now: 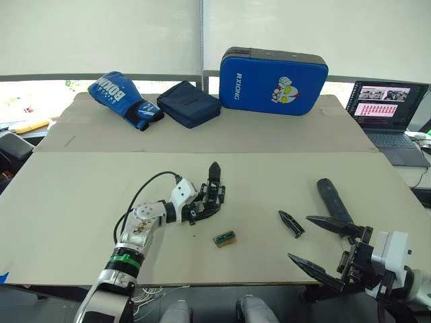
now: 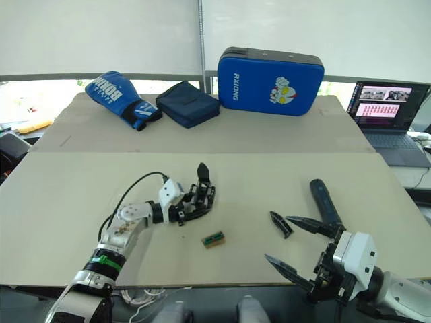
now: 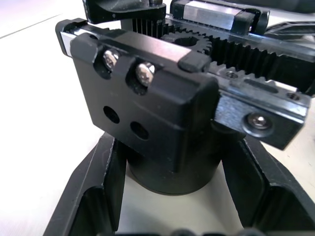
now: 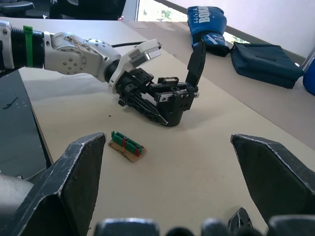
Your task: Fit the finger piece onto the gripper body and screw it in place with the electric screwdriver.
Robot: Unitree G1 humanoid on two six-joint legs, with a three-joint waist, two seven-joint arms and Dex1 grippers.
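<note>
The left gripper (image 1: 202, 205) seemingly clamps the body (image 1: 214, 192) mid-table, the right gripper (image 1: 320, 249) gapes empty just beside the finger piece (image 1: 291, 223), which it must pick next.

The laptop (image 1: 389, 118) is cut off at the edge. The left tool (image 1: 201, 207) hides the body's (image 1: 214, 192) base.

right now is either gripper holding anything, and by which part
The left gripper clasps the gripper body around its round dark base. The right gripper is open, holding nothing.
</note>
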